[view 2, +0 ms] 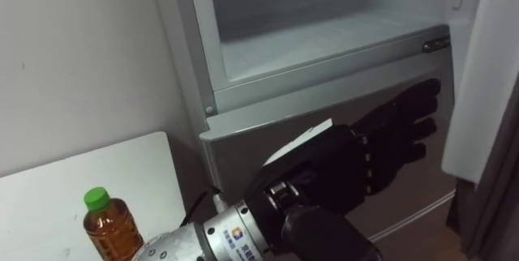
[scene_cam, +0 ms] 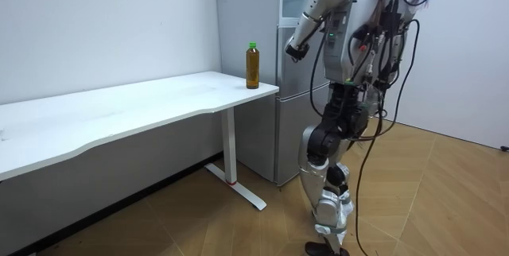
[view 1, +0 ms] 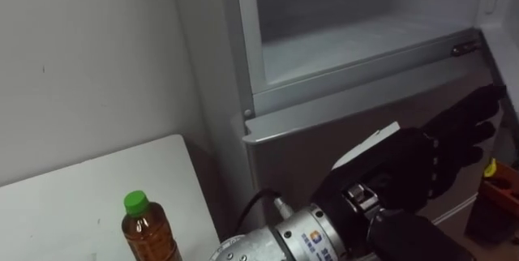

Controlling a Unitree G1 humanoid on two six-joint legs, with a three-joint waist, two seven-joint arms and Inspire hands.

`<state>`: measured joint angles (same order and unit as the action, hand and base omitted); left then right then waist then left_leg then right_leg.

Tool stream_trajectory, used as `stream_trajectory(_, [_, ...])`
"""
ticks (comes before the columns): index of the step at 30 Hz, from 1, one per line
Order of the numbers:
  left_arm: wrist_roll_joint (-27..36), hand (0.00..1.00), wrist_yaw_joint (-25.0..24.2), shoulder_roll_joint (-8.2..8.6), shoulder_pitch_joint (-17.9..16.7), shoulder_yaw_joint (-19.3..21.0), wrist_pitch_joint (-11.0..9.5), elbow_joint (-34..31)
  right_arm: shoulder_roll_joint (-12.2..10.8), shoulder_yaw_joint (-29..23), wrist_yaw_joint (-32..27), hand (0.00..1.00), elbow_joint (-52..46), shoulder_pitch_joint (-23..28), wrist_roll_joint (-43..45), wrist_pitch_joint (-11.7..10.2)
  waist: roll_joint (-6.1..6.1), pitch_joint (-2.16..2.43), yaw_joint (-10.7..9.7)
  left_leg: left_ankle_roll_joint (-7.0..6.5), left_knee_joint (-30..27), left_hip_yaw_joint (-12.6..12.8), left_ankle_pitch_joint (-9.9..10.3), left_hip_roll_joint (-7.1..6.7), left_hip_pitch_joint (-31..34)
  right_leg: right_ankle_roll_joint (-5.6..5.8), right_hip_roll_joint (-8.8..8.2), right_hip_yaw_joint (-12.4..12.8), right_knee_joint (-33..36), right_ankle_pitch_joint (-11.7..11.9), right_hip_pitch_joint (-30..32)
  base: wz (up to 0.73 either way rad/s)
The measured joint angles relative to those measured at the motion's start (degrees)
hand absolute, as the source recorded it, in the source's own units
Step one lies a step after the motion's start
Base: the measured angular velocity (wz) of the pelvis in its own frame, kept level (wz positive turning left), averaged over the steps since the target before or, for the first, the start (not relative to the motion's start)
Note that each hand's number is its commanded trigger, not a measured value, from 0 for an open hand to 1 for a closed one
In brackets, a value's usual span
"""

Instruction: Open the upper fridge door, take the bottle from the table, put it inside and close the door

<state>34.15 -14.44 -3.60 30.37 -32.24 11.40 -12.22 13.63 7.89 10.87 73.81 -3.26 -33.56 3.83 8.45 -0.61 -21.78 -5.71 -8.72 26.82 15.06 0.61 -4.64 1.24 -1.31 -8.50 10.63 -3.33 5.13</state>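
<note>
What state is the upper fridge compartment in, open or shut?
Open. The upper fridge compartment shows its pale interior, with its door swung aside at the right; the lower door beneath is shut.

The upper fridge compartment (view 1: pixel 349 26) stands open, its shelf free across the whole width. The swung-out door (view 2: pixel 486 74) bounds it on the right. The left hand (view 1: pixel 422 164), fingers straight, hangs before the lower door (view 1: pixel 308 139). The bottle (view 1: pixel 148 233) stands near the worktop (view 1: pixel 73 196) corner, just beside the fridge.
</note>
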Motion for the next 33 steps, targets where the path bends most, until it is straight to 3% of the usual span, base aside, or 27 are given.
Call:
stream_trajectory(13, [0.02, 0.0, -0.23, -0.31, 3.13, 0.26, 0.97, 0.01, 0.7, -0.25, 0.19, 0.0, 1.84, 0.08, -2.15, 0.77, -0.03, -0.02, -0.51, 0.12, -0.1, 1.53, 0.07, 0.01, -0.1, -0.07, 0.61, 2.27, 0.05, -0.04, 0.96, -0.08])
stream_trajectory(25, [0.01, 0.0, -0.21, -0.21, 3.13, 0.26, 1.33, 0.0, 1.15, -0.25, 0.24, 0.0, 2.49, 0.35, -2.16, 1.38, -0.41, -0.22, -0.62, 0.64, 0.07, 3.59, 0.37, 0.26, -1.02, -0.21, 1.58, 3.78, 0.08, -0.05, 1.13, -0.1])
stream_trajectory(33, [0.02, 0.0, -0.2, 0.08, 3.13, 0.26, 1.37, 0.01, 1.2, -0.28, -0.23, 0.0, 2.48, 0.87, -2.12, 2.11, -0.44, -0.22, -2.08, 1.16, 0.06, 4.69, 0.68, 0.64, -1.15, -0.43, 2.27, 4.54, 0.09, -0.1, 1.5, -0.09])
